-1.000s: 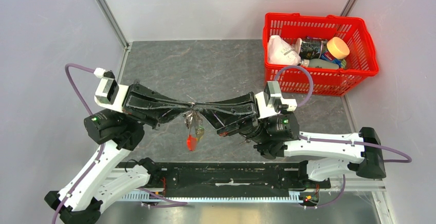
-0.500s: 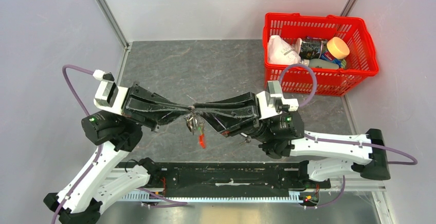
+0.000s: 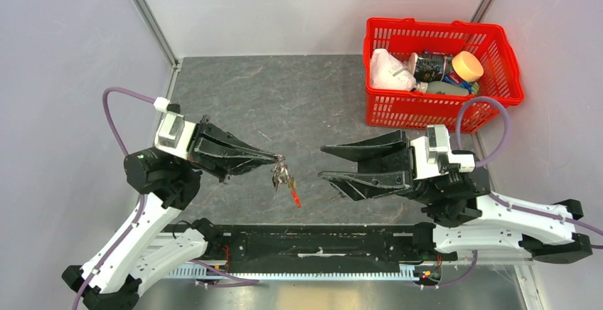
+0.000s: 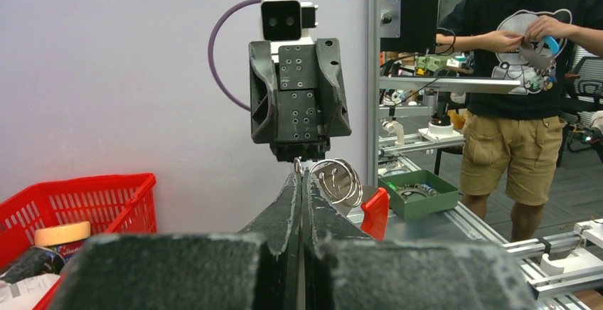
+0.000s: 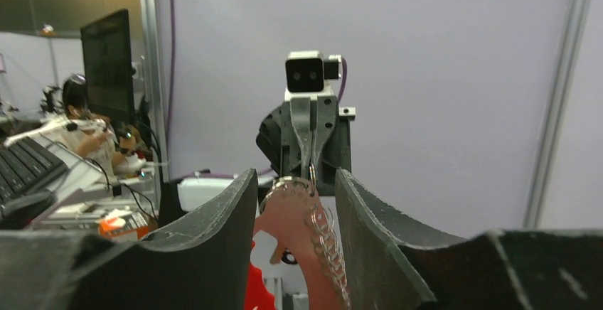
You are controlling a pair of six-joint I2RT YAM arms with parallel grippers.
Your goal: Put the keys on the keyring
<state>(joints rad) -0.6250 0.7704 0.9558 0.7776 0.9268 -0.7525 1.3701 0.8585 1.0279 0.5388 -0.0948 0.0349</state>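
My left gripper point(image 3: 279, 159) is shut on the keyring point(image 3: 282, 168), pinching a small metal ring at its fingertips point(image 4: 302, 171). Silver ring coils point(image 4: 340, 180) and a red piece point(image 4: 375, 212) hang just beside those tips. From above, the keys point(image 3: 284, 178) dangle in a small bunch under the ring, with the red piece point(image 3: 294, 196) lowest, all above the table. My right gripper point(image 3: 322, 164) stands open a short way to the right, touching nothing. In the right wrist view its fingertips point(image 5: 249, 176) frame the hanging bunch point(image 5: 306, 214), which is blurred and pinkish.
A red basket point(image 3: 498, 43) with bottles and a white bag stands at the back right corner. The grey table point(image 3: 284, 97) is walled on the left and at the back. A black rail point(image 3: 313, 242) runs along the near edge between the arm bases.
My right gripper has opened, let go and drawn back to the right. The left gripper stays shut on the ring and has shifted slightly right; the bunch now hangs from it alone.
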